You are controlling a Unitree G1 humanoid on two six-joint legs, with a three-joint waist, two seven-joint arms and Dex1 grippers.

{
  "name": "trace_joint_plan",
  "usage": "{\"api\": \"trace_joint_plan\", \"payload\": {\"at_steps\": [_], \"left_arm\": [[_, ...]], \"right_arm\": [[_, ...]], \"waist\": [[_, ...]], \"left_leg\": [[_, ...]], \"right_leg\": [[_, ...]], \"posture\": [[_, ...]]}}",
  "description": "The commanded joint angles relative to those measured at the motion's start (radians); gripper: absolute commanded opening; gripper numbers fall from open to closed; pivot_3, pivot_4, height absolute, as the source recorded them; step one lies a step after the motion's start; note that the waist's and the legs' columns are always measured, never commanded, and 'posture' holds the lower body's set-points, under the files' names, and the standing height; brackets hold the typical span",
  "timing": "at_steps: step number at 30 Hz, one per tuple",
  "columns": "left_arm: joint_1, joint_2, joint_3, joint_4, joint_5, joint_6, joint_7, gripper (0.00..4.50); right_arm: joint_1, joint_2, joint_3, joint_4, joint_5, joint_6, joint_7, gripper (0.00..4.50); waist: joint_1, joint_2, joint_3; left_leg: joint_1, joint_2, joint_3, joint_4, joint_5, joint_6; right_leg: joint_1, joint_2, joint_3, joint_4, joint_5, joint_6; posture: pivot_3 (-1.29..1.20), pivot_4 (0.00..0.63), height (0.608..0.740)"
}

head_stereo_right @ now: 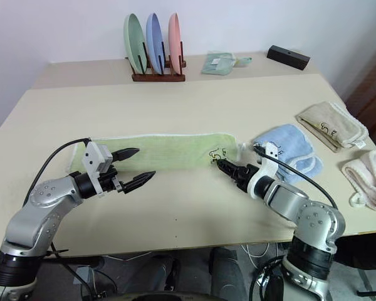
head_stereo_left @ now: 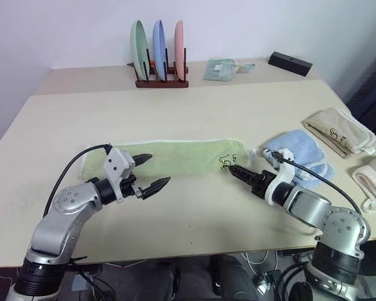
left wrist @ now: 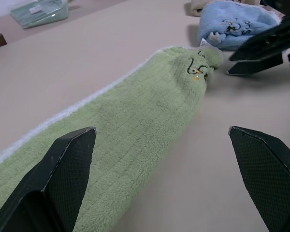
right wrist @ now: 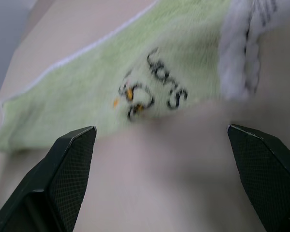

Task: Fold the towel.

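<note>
**Both claws spread wide, nothing held, near the middle and the right end of the towel**

Head views: your towel (head_stereo_left: 175, 157) lies flat as a long strip across the middle of the table (head_stereo_left: 194, 113), running left to right, its dark mark (head_stereo_left: 226, 162) at the right end. Your left gripper (head_stereo_left: 151, 172) sits a little left of the strip's middle, one finger over the cloth and one over bare table on the near side, spread wide and holding nothing. Your right gripper (head_stereo_left: 235, 170) points at the right end, just near of the mark. A blue towel (head_stereo_left: 299, 153) lies just right of the green one; a beige towel (head_stereo_left: 338, 130) lies further right. At the far edge stand a plate rack (head_stereo_left: 160, 59) and a black box (head_stereo_left: 290, 63)

Left wrist view: you look along the strip between wide-apart fingers (left wrist: 63, 179); the right gripper shows beyond the marked end

Right wrist view: your fingers (right wrist: 67, 169) stand wide apart and empty, the mark between them, beyond the tips
</note>
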Motion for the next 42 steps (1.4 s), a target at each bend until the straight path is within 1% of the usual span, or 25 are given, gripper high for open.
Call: {"api": "trace_joint_plan", "payload": {"at_steps": [1,6,10,13,14,18,19,20,23,25,29,32,34,38,39,40,42], "left_arm": [[0.007,0.003,0.019,-0.018,-0.005,-0.013,-0.003,4.50],[0.025,-0.005,0.020,-0.029,0.003,-0.021,0.014,4.50],[0.032,-0.011,0.016,-0.034,0.009,-0.028,0.025,4.50],[0.045,-0.020,0.013,-0.040,0.015,-0.036,0.035,4.50],[0.048,-0.022,0.013,-0.042,0.016,-0.037,0.037,4.50],[0.046,-0.028,0.014,-0.035,0.021,-0.042,0.038,4.50],[0.045,-0.029,0.014,-0.034,0.021,-0.043,0.037,4.50],[0.046,-0.030,0.013,-0.034,0.020,-0.044,0.036,4.50],[0.044,-0.030,0.015,-0.031,0.014,-0.044,0.031,4.50],[0.042,-0.031,0.015,-0.034,0.003,-0.041,0.022,4.50],[0.033,-0.041,0.010,-0.045,-0.022,-0.023,0.012,4.50],[0.024,-0.045,-0.002,-0.035,-0.015,-0.025,0.012,4.50],[0.011,-0.050,-0.009,-0.025,-0.014,-0.025,0.010,4.50],[-0.015,-0.053,-0.019,-0.009,-0.010,-0.023,0.009,4.50],[-0.023,-0.055,-0.019,-0.004,-0.010,-0.023,0.010,4.50],[-0.030,-0.057,-0.021,-0.001,-0.008,-0.025,0.013,4.50],[-0.041,-0.063,-0.025,0.005,-0.005,-0.026,0.019,4.50]], "right_arm": [[-0.070,0.046,-0.055,0.077,0.005,-0.020,-0.092,4.41],[-0.177,0.098,-0.108,0.192,0.000,-0.066,-0.193,4.41],[-0.201,0.118,-0.118,0.238,-0.011,-0.096,-0.251,4.41],[-0.198,0.121,-0.126,0.253,-0.020,-0.122,-0.288,3.71],[-0.196,0.120,-0.127,0.252,-0.014,-0.126,-0.295,3.27],[-0.191,0.106,-0.127,0.236,0.006,-0.135,-0.310,1.07],[-0.189,0.100,-0.124,0.220,0.013,-0.132,-0.312,0.67],[-0.185,0.092,-0.119,0.202,0.019,-0.128,-0.310,0.07],[-0.169,0.050,-0.090,0.138,0.033,-0.109,-0.290,0.07],[-0.153,-0.002,-0.059,0.079,0.038,-0.087,-0.258,0.07],[-0.119,-0.154,0.010,-0.017,0.027,-0.067,-0.154,0.07],[-0.125,-0.277,0.077,-0.059,0.000,-0.086,-0.057,0.07],[-0.151,-0.353,0.148,-0.080,-0.028,-0.110,0.018,0.07],[-0.214,-0.456,0.320,-0.110,-0.089,-0.162,0.165,0.07],[-0.243,-0.478,0.428,-0.116,-0.142,-0.202,0.224,0.07],[-0.270,-0.470,0.506,-0.101,-0.178,-0.233,0.263,0.07],[-0.308,-0.437,0.596,-0.052,-0.232,-0.281,0.307,0.07]], "waist": [[-0.002,0.000,0.000],[-0.006,0.000,0.000],[-0.006,0.000,-0.001],[-0.006,0.000,-0.003],[-0.006,0.000,-0.003],[-0.006,0.000,-0.003],[-0.006,0.000,-0.003],[-0.007,0.000,-0.003],[-0.004,0.000,-0.003],[-0.004,0.001,-0.003],[-0.005,0.001,-0.003],[-0.005,0.001,-0.003],[-0.007,0.001,-0.003],[-0.010,0.001,-0.003],[-0.013,0.001,-0.003],[-0.016,0.000,-0.003],[-0.020,0.000,-0.002]], "left_leg": [[0.000,0.000,0.000,0.000,0.000,0.000],[0.000,0.000,0.001,0.000,0.000,0.000],[0.000,0.000,0.001,0.000,0.000,0.000],[0.001,0.000,0.001,0.000,0.000,0.001],[0.001,0.000,0.001,0.000,0.000,0.001],[0.000,0.000,0.001,0.000,0.000,0.000],[0.000,0.000,0.001,0.000,0.000,0.001],[0.000,0.000,0.001,0.000,0.000,0.001],[0.000,0.000,0.001,0.000,-0.001,0.002],[-0.001,0.000,0.001,0.000,-0.001,0.001],[-0.001,0.000,0.001,0.000,-0.001,0.002],[-0.001,0.000,0.001,0.000,-0.003,0.005],[-0.001,0.001,0.002,0.000,-0.003,0.005],[-0.001,0.002,0.002,-0.001,-0.003,0.005],[-0.001,0.002,0.003,-0.001,-0.002,0.005],[-0.001,0.002,0.003,-0.001,-0.002,0.004],[-0.001,0.002,0.003,-0.001,0.000,0.001]], "right_leg": [[0.000,0.000,0.000,0.000,0.000,0.000],[0.000,0.000,0.000,0.000,0.000,0.000],[0.000,0.000,0.000,0.000,0.000,0.000],[0.000,0.000,0.000,0.000,0.000,0.000],[0.000,0.000,0.000,0.000,0.000,0.000],[0.000,0.000,0.000,0.000,0.000,0.000],[0.000,0.000,0.000,0.000,0.000,0.000],[-0.001,0.000,0.000,0.000,0.000,0.000],[-0.001,0.000,0.000,0.000,0.000,0.000],[-0.001,0.000,0.000,0.000,0.000,0.000],[-0.002,0.000,0.000,0.000,0.000,0.000],[-0.001,0.000,0.000,-0.001,0.000,0.000],[-0.001,0.000,0.000,-0.001,0.000,0.000],[-0.002,0.001,0.000,-0.001,0.000,0.000],[-0.002,0.001,0.000,-0.001,0.000,0.000],[-0.002,0.001,0.000,-0.001,0.000,0.000],[-0.002,0.001,0.000,-0.001,0.000,0.000]], "posture": [[0.00,0.150,0.733],[0.00,0.150,0.733],[0.00,0.150,0.733],[0.00,0.150,0.733],[0.00,0.150,0.733],[0.00,0.150,0.733],[0.00,0.150,0.733],[0.00,0.150,0.733],[0.00,0.150,0.733],[0.00,0.150,0.733],[0.00,0.150,0.733],[0.00,0.150,0.733],[0.00,0.150,0.733],[0.00,0.150,0.733],[0.00,0.150,0.733],[0.00,0.150,0.733],[0.00,0.150,0.733]]}}
